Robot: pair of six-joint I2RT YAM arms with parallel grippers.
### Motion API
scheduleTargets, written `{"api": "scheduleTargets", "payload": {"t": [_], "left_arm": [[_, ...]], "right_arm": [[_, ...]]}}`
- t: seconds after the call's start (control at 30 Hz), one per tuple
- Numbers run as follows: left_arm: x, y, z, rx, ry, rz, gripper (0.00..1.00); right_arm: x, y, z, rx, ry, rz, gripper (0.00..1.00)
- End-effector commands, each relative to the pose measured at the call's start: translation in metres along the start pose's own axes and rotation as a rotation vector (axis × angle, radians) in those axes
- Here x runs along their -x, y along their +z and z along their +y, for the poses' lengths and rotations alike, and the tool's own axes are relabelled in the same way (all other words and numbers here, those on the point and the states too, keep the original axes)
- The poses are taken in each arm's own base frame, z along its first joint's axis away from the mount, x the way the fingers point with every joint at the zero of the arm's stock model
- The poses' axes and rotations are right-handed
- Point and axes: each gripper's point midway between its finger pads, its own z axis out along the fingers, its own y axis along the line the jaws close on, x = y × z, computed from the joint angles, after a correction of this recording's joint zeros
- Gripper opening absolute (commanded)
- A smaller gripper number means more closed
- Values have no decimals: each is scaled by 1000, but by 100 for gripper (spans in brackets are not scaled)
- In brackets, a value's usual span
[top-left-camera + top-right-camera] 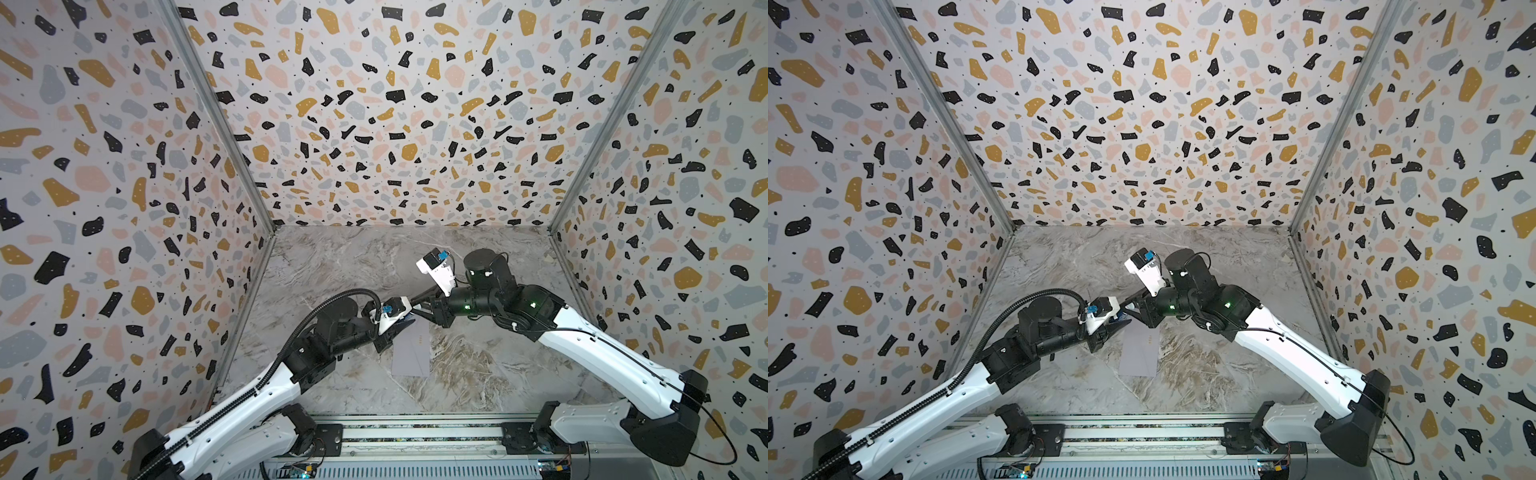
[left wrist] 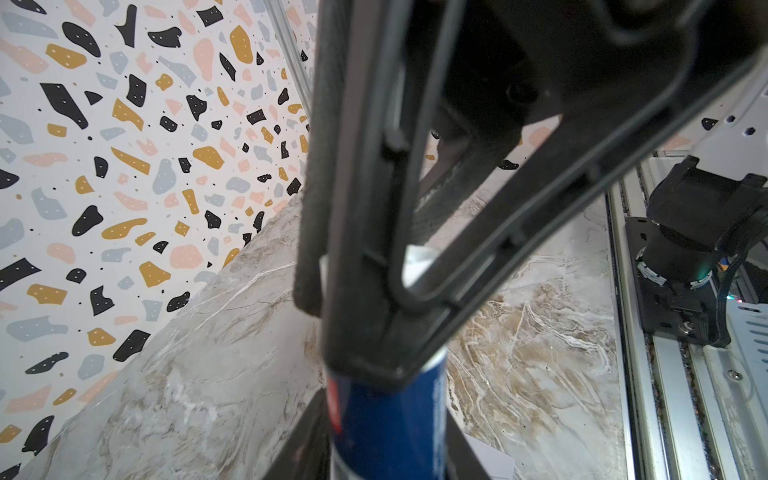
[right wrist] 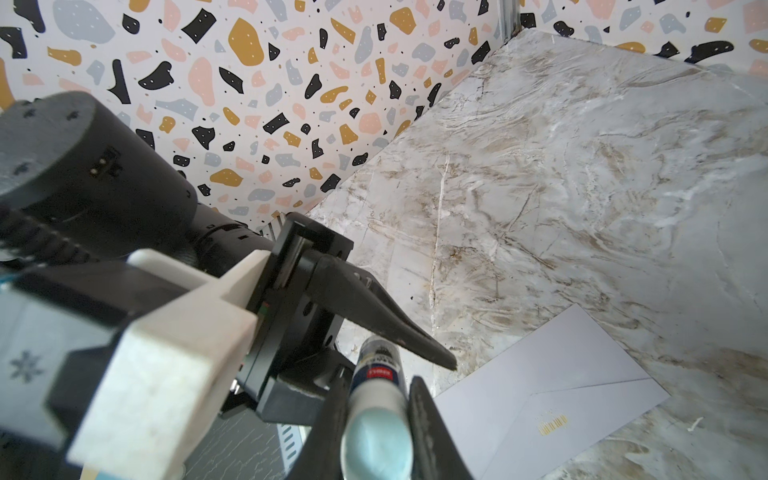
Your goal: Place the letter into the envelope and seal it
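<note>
On marble table (image 1: 332, 270), envelope (image 1: 409, 357) flat, lengthwise near-to-far

Tally: envelope (image 1: 411, 355), one; glue stick (image 3: 376, 370), one; robot arms, two: left arm (image 1: 249, 386), right arm (image 1: 602, 353); marble table (image 1: 353, 270), one

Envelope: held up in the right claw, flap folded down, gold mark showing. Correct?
No. The envelope lies flat on the marble table, not in the right claw; the right wrist view shows it. That claw grips a glue stick. Rest holds: flap down, gold mark showing.
</note>
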Motion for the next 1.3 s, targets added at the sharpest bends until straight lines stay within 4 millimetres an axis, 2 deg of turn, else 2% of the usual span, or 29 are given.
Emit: {"api": "scheduleTargets", "payload": {"t": [0.0,0.17,0.3,0.37,0.47,0.63,0.73,0.8,0.9,0.97,1.13,1.27], "left_arm": [[16,1,0,-8,16,-60,29],[16,0,-1,-9,18,-63,18],[16,0,-1,-10,19,-66,8],[14,0,-1,-9,22,-66,5],[13,0,-2,-10,26,-63,2],[11,-2,-4,-16,25,-56,1],[11,-3,-9,-46,5,-61,1],[14,-3,-14,-76,-10,-69,1],[13,-4,-21,-118,-39,-71,1],[12,-4,-27,-152,-53,-69,0],[7,-5,-49,-285,-69,-58,0],[-2,-2,-58,-346,-79,-21,0]], "right_arm": [[6,-5,7,25,-5,-27,11],[5,-3,5,25,-5,-23,12],[8,-4,5,24,-5,-32,17],[13,-8,6,31,-9,-50,34],[26,-24,2,4,-24,-103,51],[55,-68,-14,-150,-103,-249,70],[66,-94,-43,-315,-133,-316,79],[68,-107,-70,-429,-129,-328,82],[62,-121,-122,-575,-80,-305,83],[51,-127,-159,-653,-28,-270,84],[14,-133,-231,-787,94,-174,86],[-15,-138,-272,-866,186,-111,88]]}}
